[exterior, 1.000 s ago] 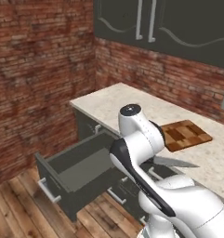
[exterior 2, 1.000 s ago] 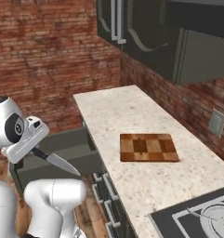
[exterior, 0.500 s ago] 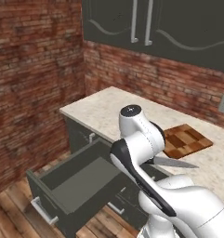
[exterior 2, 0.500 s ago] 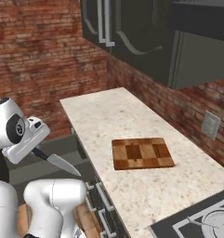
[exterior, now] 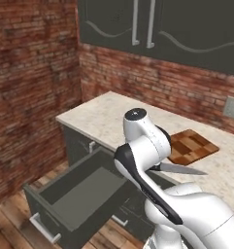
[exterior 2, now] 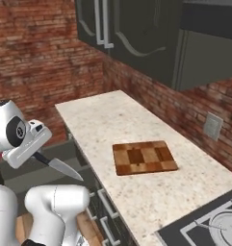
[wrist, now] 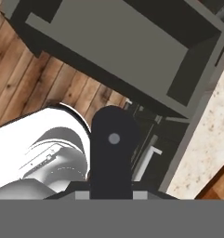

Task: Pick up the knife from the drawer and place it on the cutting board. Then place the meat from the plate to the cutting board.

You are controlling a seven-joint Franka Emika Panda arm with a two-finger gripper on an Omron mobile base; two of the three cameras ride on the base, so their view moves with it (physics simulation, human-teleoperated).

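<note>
So we've got the gripper (wrist: 111, 193) clamped tight on the knife (exterior 2: 57, 166), jaws pinched down on the black handle (wrist: 112, 148). In the hand view that handle is right in our face, a big dark slab with a little grey rivet on it, sticking straight up from between the finger tips.

The blade (exterior: 179, 169) is what we pick up from the base cameras. From the left one it pokes out from behind the arm, pointing right, hanging in the air over the counter edge, near the cutting board (exterior: 191, 147) but not touching it. From the right one the blade angles down and to the right, off to the left of the counter (exterior 2: 117, 129), well apart from the board (exterior 2: 144, 157).

The drawer (exterior: 72, 194) is pulled wide open. The left base view shows its silver bar handle (exterior: 43, 228) on the front, and the hand view looks down into its grey bottom (wrist: 118, 42) with the wood floor (wrist: 34, 79) beside it.

The right base view adds stuff the others miss: a corner of the stove (exterior 2: 209, 226) at the bottom right.
</note>
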